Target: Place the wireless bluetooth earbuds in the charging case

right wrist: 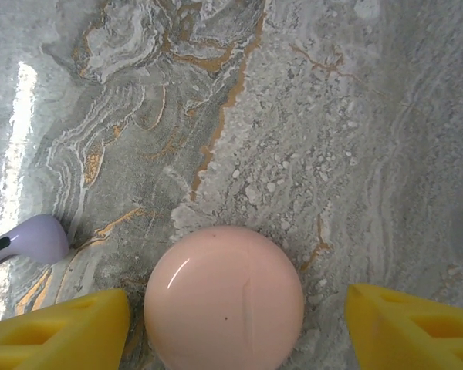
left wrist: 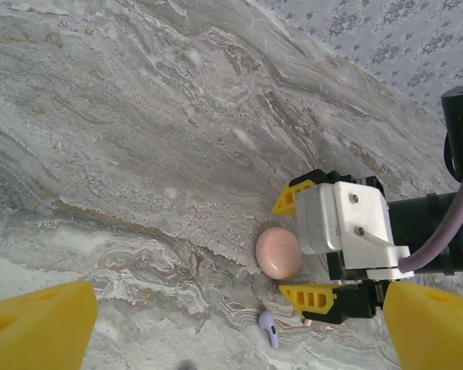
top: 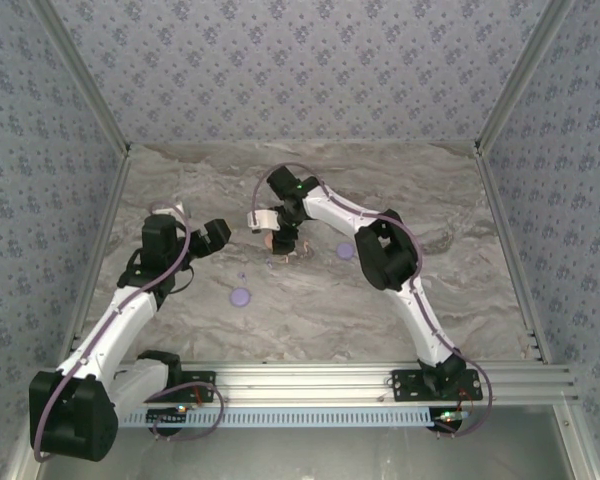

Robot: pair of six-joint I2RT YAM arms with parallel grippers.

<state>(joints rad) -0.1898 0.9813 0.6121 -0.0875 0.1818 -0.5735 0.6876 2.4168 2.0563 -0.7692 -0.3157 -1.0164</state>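
Left fingers (left wrist: 42, 327) spread wide above the surface (left wrist: 139, 154); lavender earbud (right wrist: 27, 240) lying on it just outside the right fingers (right wrist: 58, 327), which stand apart either side of a round pink case (right wrist: 224, 297), gaps showing.

There's your pale pink charging case (right wrist: 224, 297), sitting shut on the marbled worktop (right wrist: 332, 116). It's round, smooth and glossy, with a faint seam line across its top. Now look just beside it: a single lavender earbud (right wrist: 27, 240) lies on its side, rounded head toward the case, stem pointing away with a small dark slot on it. They're close together, but not touching.
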